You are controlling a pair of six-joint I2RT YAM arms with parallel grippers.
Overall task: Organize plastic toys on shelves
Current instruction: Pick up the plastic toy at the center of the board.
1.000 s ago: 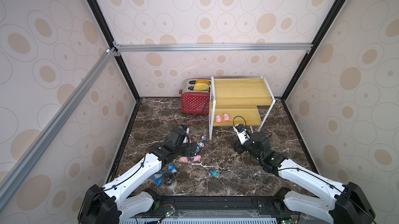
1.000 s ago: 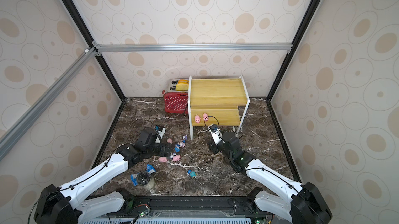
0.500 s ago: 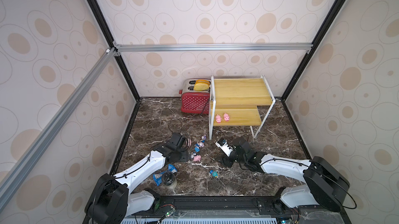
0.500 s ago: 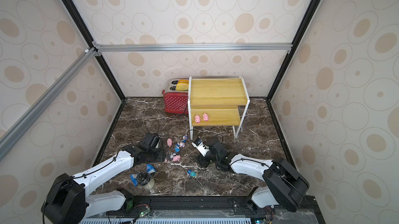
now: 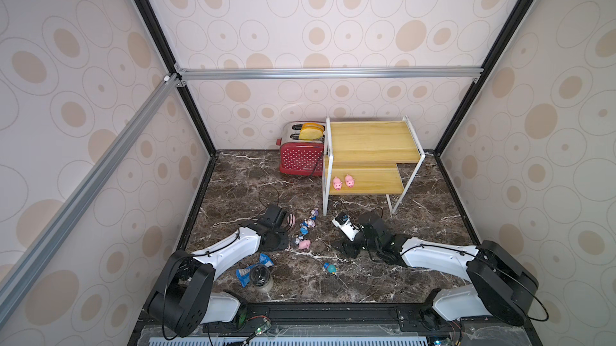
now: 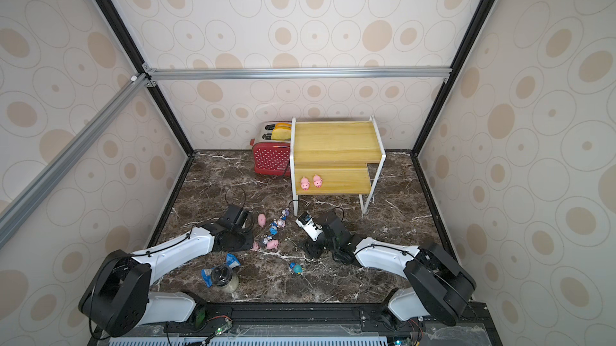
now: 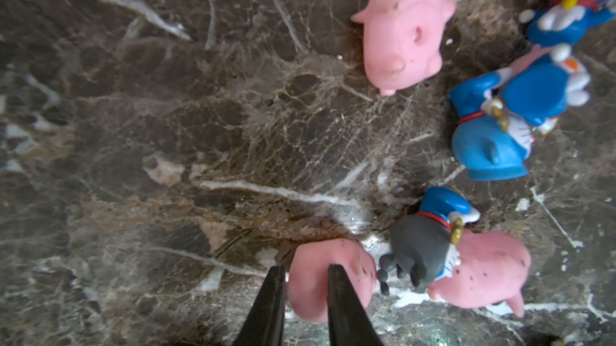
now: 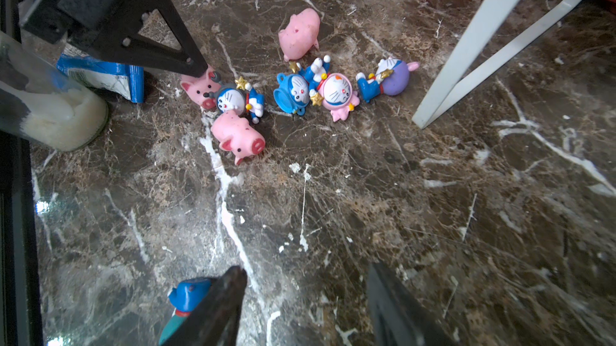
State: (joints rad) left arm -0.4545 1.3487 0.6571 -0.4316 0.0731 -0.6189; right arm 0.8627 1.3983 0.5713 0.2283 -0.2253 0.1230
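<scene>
We found the left gripper [image 7: 305, 271] low on the dark marble floor [image 7: 166, 127], its jaws pinched narrow on one end of a small glossy pink plastic pig [image 7: 353, 277]. The right gripper [image 8: 306, 281] held its jaws wide apart, a tiny blue figurine [image 8: 188, 294] just beside it. Four big-headed cartoon figurines [image 8: 335, 92] and two more pink pigs [image 8: 238, 134] lay scattered between the grippers. At 1 o'clock we saw the two-tier yellow wooden shelves [image 5: 373, 137], two pigs [image 5: 337, 183] side by side at the 9 o'clock end of the lower board [image 5: 376, 181]. A red polka-dot toaster [image 5: 298, 161] stood beside them.
</scene>
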